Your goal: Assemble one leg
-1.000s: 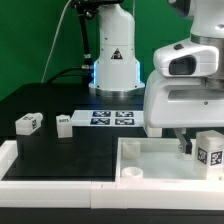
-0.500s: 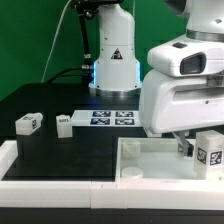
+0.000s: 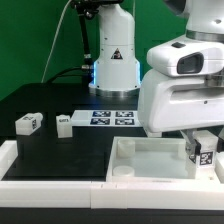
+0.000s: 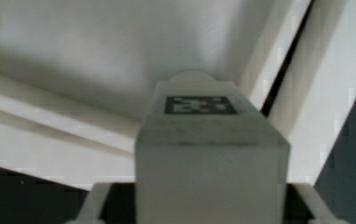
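We read no words or numbers. Black-and-white square tags show: on the leg (image 3: 204, 153) (image 4: 203, 150), on two loose legs (image 3: 27, 123) (image 3: 63, 123), and on the marker board (image 3: 112, 118).

I count three legs: one (image 3: 27, 123), another (image 3: 63, 123), a third (image 3: 204, 154). I see one tray (image 3: 140, 160) and one marker board (image 3: 112, 118).

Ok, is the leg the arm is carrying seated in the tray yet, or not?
Yes. The leg is down over the tray at the exterior view's right, with its lower end inside and the jaws still gripping it.
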You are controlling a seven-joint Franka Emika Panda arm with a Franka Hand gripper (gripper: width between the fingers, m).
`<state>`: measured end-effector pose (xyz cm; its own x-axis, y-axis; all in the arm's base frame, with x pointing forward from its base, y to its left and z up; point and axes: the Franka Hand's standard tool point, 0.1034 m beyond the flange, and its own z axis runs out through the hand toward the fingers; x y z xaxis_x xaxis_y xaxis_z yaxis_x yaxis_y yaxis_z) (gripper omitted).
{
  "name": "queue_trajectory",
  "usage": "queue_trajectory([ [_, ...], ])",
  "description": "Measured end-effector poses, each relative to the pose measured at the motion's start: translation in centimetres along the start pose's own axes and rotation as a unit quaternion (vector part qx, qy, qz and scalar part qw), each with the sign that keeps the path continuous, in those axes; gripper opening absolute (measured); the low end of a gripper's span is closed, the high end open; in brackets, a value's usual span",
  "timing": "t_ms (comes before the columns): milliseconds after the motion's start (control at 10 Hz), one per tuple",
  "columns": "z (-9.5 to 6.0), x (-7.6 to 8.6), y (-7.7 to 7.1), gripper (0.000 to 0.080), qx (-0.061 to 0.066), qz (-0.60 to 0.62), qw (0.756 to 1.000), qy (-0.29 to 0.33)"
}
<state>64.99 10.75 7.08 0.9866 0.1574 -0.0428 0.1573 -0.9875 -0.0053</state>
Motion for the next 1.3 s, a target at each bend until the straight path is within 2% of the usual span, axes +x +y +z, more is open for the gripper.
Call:
queue_trajectory([
  [200, 0.0, 0.0, 0.2, 0.029, -0.001, 0.162, 0.987, -0.002],
  [400, -0.1, -0.2, 0.3, 0.029, -0.002, 0.3, 0.954, -0.009],
  [900, -0.3, -1.3, 1.8, 0.0302, -0.041, 0.492, 0.87, -0.021],
  [1000, -0.2, -1.3, 2.0, 0.0302, -0.043, 0.499, 0.865, -0.02],
  [1200, -0.2, -1.3, 2.0, 0.0547, -0.043, 0.498, 0.866, -0.02],
  [1300, -0.2, -1.4, 2.0, 0.0617, -0.043, 0.498, 0.866, -0.02],
])
